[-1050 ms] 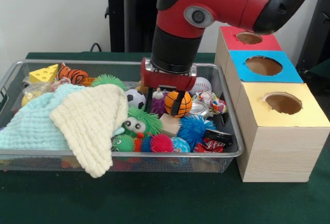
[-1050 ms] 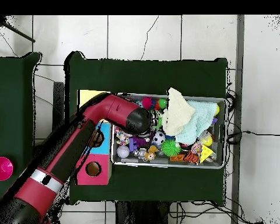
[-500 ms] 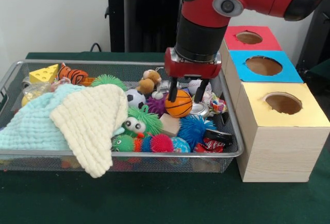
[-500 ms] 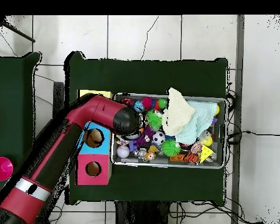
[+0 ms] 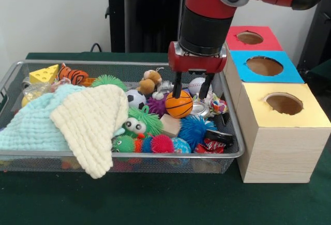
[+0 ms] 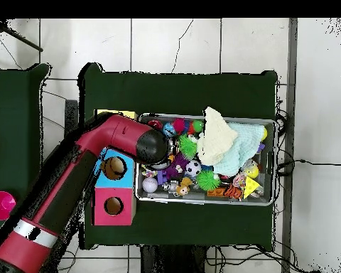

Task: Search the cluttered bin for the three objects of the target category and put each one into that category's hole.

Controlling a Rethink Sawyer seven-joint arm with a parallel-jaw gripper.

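Note:
My gripper [image 5: 191, 89] hangs open over the right part of the wire bin [image 5: 129, 155], its black fingers [image 5: 177, 86] spread apart. An orange basketball [image 5: 179, 104] lies in the bin just below the left finger, not held. A soccer ball [image 5: 135, 99] rests left of it, and a white baseball [image 5: 200, 85] sits behind the gripper, partly hidden. In the overhead view the arm's end [image 6: 152, 148] covers the gripper and the basketball; the soccer ball [image 6: 193, 168] and baseball [image 6: 150, 185] show.
Three wooden boxes stand right of the bin, with holes in a yellow top [image 5: 284, 103], blue top [image 5: 265, 65] and red top [image 5: 250, 38]. Cream and mint cloths [image 5: 88, 119] cover the bin's left half. Spiky balls [image 5: 194, 129], a cheese wedge [image 5: 44, 73] and small toys crowd it.
The gripper has moved right from the bin's middle towards the boxes and risen slightly. The basketball stayed in place; the fingers now sit above it, not around it.

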